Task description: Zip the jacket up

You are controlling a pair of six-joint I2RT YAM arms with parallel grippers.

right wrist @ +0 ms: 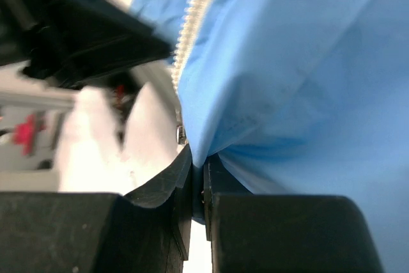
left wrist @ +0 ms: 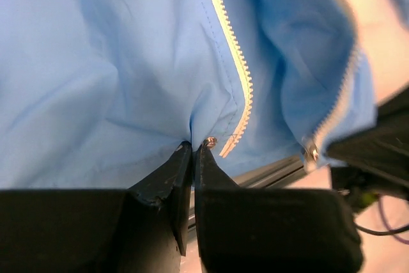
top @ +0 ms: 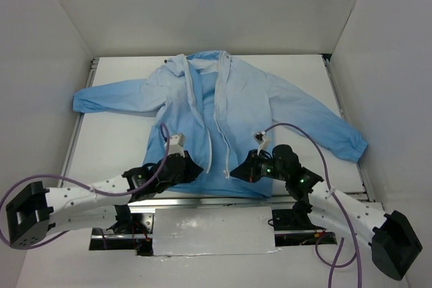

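A light-blue jacket (top: 223, 119) lies flat and open on a white tabletop (top: 121, 146), collar at the far side, hem (top: 251, 192) nearest the two arms. Its white zipper (top: 217, 123) runs lengthwise, straight away from the arms, unzipped along its whole visible length.

The two zipper strips end at the hem with a gap between them, one lower end by each arm. The left tool (left wrist: 193, 148) is clenched on a pinch of hem fabric, just beside the lower end of the left strip (left wrist: 238, 68). The right strip (left wrist: 337, 103) hangs a little apart to that tool's right, with a small metal part at its bottom. The right tool (right wrist: 198, 164) is clenched on the hem of the other panel, just below that strip's teeth.

Judging from this, the two ends must next come together.
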